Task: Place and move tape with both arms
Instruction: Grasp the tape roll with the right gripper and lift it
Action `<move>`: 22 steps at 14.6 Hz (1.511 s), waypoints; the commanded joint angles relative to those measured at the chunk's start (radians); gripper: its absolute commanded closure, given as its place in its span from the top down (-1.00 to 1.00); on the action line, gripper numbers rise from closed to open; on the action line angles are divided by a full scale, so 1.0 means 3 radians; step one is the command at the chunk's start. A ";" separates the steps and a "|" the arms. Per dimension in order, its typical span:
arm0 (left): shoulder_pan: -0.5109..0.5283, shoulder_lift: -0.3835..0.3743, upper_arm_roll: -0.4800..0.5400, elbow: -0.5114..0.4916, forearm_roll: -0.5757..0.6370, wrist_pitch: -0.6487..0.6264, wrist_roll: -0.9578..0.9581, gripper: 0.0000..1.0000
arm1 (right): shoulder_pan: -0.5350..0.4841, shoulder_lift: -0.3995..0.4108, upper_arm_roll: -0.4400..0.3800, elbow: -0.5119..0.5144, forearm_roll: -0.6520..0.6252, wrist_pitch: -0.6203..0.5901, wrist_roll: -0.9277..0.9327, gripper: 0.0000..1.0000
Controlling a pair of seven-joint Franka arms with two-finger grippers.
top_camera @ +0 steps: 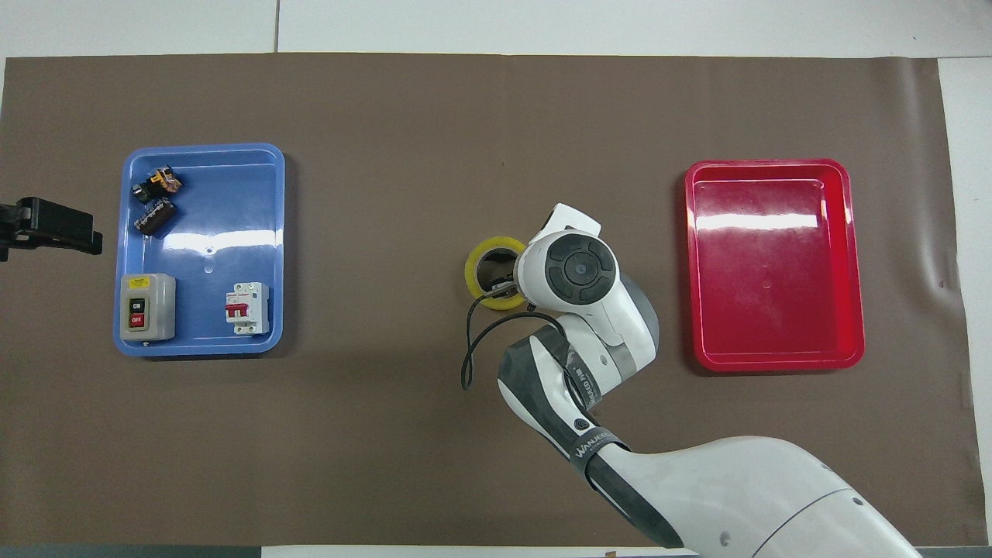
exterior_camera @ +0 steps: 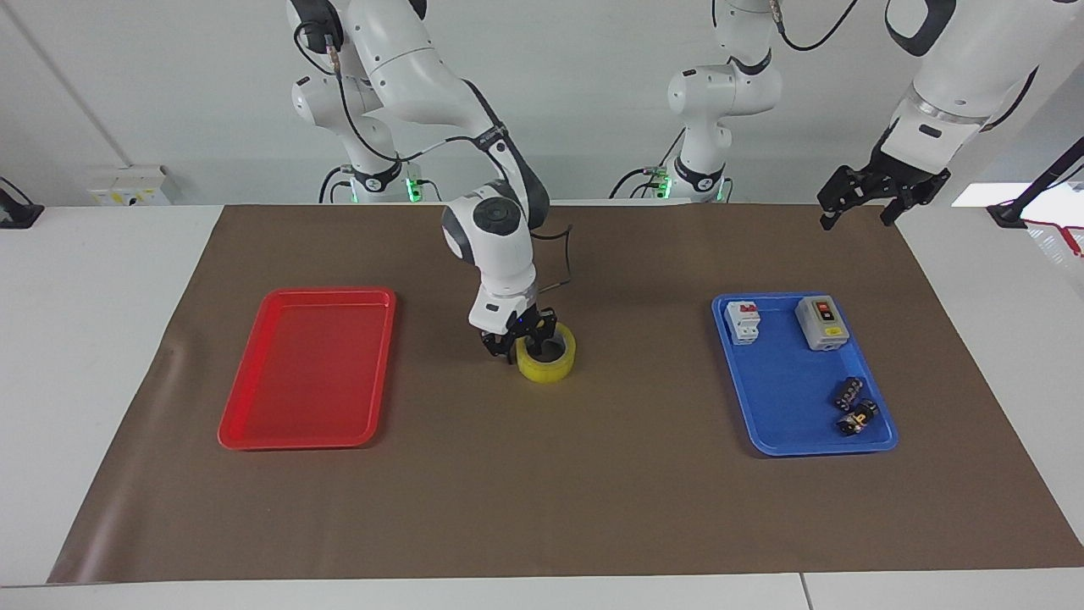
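glossy plastic red tray [exterior_camera: 254, 407], matt brown mat [exterior_camera: 542, 491]
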 commanded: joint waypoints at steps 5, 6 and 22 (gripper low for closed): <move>-0.0011 -0.0092 -0.0017 -0.0071 -0.0079 0.0016 0.0044 1.00 | -0.0048 -0.0065 -0.0015 0.0290 -0.0005 -0.0598 -0.0047 -1.00; -0.0011 -0.0092 -0.0007 -0.0071 -0.0079 0.0016 0.0034 1.00 | -0.0094 -0.0065 -0.0035 0.0505 -0.0010 -0.0899 -0.0047 -1.00; 0.0025 -0.0102 -0.0002 -0.0061 -0.0079 0.0006 0.0034 1.00 | -0.1837 -0.0601 -0.0030 0.0498 -0.0117 -0.1717 -0.2423 -1.00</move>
